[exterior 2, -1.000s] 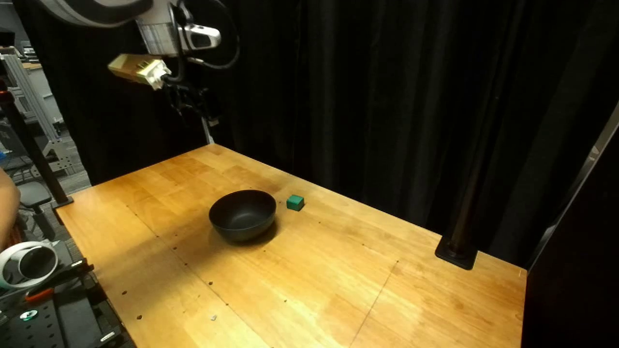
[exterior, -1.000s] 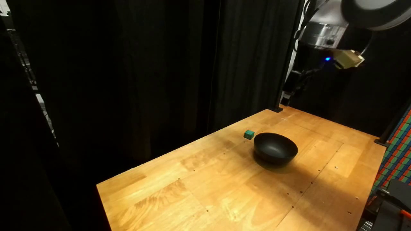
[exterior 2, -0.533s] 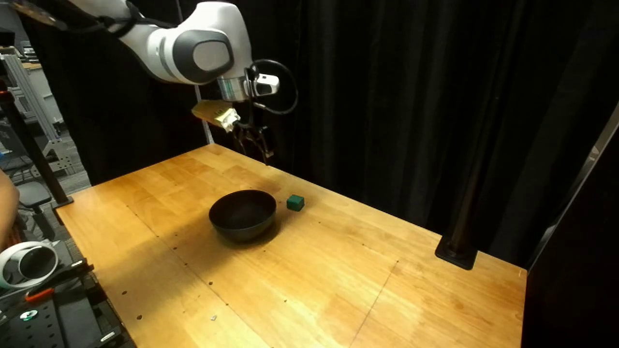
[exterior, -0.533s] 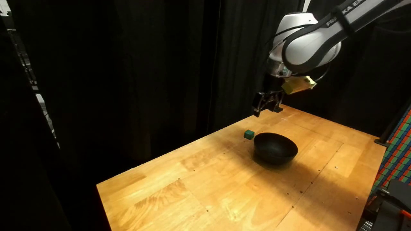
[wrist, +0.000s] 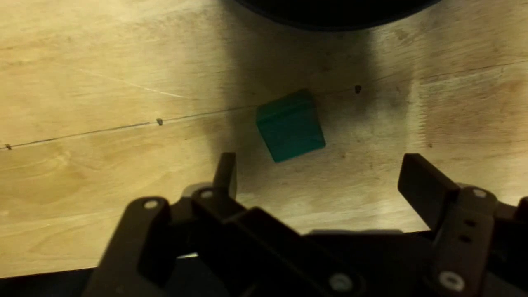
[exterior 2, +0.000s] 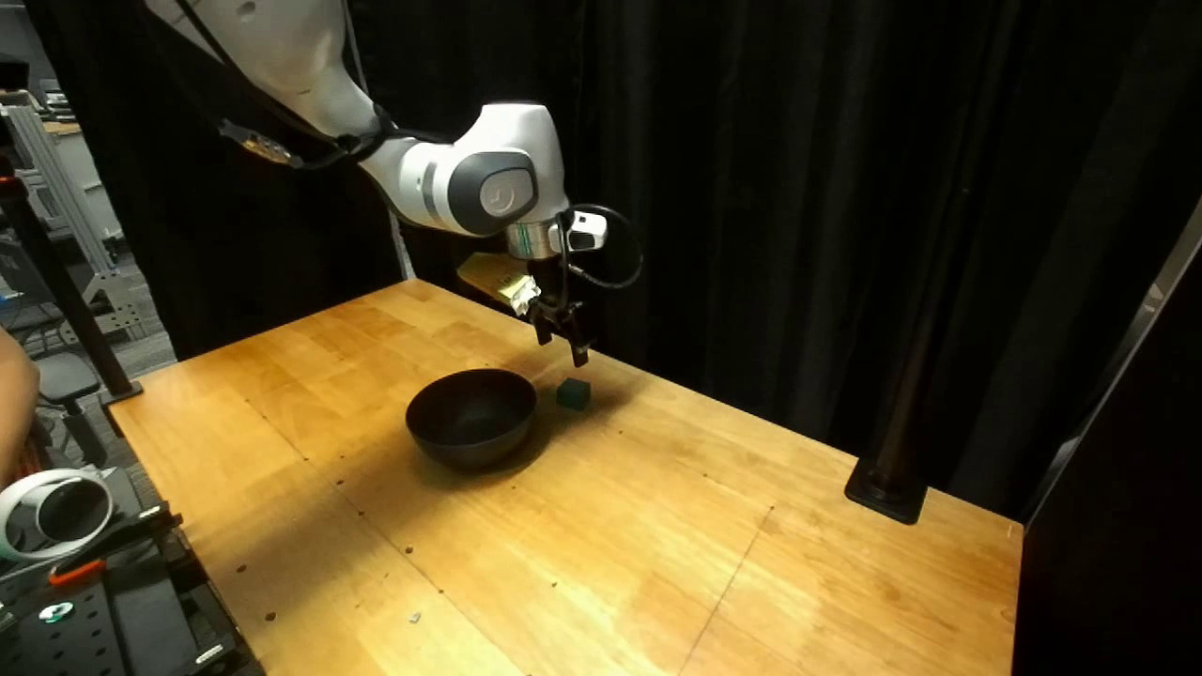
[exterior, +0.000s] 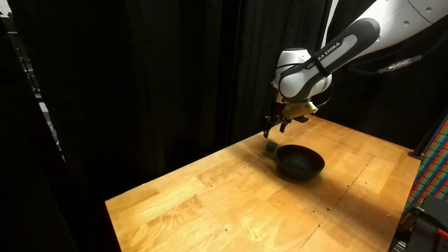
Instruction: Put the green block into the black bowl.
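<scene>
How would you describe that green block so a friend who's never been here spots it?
Start at the wooden table and find the black bowl on it. Beside the bowl, between it and one long table edge, sits the block. It's a cube far smaller than the bowl, and the only green thing on the table.

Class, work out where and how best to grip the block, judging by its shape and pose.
Probably from straight above, pinching the block across its left and right sides in the wrist view: it's cube-like, lies flat, and those sides don't face the bowl. It looks slightly turned, so the jaws may need rotating.
</scene>
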Robot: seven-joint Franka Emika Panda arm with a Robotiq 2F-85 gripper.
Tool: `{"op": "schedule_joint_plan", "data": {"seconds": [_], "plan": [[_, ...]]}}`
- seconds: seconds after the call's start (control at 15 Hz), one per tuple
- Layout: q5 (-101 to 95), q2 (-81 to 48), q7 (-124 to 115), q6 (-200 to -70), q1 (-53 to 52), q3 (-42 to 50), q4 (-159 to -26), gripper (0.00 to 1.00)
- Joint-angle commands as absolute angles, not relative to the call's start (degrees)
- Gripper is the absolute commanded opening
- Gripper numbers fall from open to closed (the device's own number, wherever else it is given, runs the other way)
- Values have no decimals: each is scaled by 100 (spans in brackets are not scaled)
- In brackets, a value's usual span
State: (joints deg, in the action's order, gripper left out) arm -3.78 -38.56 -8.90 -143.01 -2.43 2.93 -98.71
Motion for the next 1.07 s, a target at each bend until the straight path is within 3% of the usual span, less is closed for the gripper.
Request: {"op": "schedule_joint_plan", "data": {"seconds": [0.0, 0.6, 0.73, 1.0], "plan": [[-295, -4400, -955, -14058, -242, 335, -9167, 100], [-223, -4909, -986, -13959, -184, 354, -8791, 100], [-209, -4960, -991, -13993, -184, 359, -8750, 75], [-193, -4993, -1008, -13984, -177, 353, -8715, 42]]}}
